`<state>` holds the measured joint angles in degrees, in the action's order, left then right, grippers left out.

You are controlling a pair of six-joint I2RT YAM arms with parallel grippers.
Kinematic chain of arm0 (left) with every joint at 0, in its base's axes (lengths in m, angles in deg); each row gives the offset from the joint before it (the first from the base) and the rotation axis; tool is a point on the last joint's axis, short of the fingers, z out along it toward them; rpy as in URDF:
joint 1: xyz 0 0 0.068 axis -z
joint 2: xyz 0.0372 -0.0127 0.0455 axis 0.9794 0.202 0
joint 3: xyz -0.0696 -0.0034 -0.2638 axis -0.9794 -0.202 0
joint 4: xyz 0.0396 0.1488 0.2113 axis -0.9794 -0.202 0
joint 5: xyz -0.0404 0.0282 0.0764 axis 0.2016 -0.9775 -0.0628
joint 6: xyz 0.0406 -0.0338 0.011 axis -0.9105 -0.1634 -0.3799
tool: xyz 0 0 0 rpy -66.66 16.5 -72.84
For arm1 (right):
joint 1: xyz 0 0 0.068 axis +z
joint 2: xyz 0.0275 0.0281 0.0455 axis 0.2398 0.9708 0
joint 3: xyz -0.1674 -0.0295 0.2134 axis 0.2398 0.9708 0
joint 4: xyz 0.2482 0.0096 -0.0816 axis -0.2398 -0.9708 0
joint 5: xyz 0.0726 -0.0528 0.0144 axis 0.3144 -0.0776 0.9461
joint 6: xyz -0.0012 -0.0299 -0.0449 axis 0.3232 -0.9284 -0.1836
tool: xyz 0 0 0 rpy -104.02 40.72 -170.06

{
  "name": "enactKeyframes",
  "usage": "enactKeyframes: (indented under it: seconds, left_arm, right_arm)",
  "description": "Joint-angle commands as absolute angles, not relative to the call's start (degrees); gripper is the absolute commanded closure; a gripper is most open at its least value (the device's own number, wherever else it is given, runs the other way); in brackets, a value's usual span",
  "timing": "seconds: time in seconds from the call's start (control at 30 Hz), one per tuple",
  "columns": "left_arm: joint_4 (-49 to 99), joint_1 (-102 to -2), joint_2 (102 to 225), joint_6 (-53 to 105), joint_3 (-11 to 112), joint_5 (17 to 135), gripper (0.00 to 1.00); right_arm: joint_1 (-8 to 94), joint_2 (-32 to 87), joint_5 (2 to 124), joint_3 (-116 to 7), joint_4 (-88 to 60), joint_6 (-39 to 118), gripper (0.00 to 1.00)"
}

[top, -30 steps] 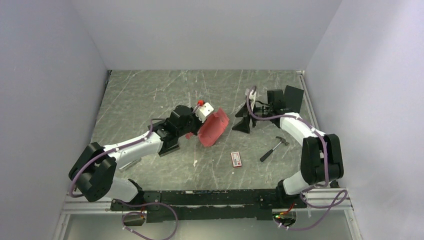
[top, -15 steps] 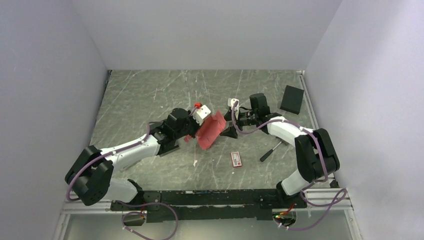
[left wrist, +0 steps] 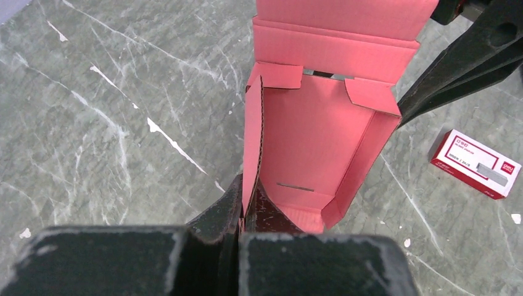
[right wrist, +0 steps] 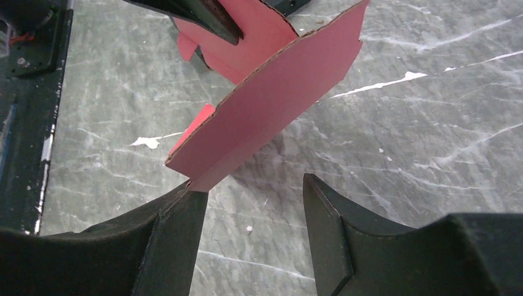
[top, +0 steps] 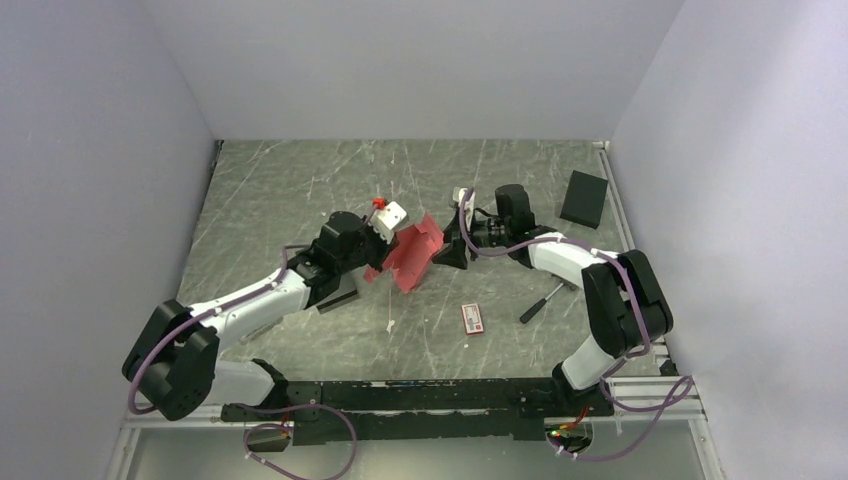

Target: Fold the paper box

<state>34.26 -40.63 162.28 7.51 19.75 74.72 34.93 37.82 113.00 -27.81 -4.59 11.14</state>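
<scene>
Since a second ago my right gripper (right wrist: 253,188) has swung in to the box (left wrist: 314,132), jaws apart, one flap corner touching one finger. My left gripper (left wrist: 242,200) is clamped on a side wall, box standing just ahead of it.
</scene>
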Motion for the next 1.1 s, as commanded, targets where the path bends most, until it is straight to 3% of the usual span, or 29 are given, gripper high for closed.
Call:
enactKeyframes:
  seconds: [0.0,0.27,0.47,0.63,1.07]
  left_arm:
    - [36.1,-41.18,160.62,11.6,19.62,81.95,1.0]
    - [35.52,-43.32,159.21,16.44,18.99,87.18,1.0]
    - [35.95,-44.07,158.43,18.9,17.97,90.66,1.0]
    - [35.79,-44.16,158.64,20.36,18.05,93.47,1.0]
    - [32.8,-44.32,157.74,24.76,18.31,87.76,1.0]
  right_arm:
    - [35.66,38.89,111.8,-29.01,1.58,17.02,0.4]
    - [35.93,41.23,111.21,-31.0,2.8,22.45,0.42]
    - [35.99,42.05,108.26,-32.12,1.71,23.5,0.56]
    - [35.82,42.05,109.25,-32.72,0.7,23.06,0.62]
    - [33.3,39.86,114.44,-33.73,-3.59,18.56,0.46]
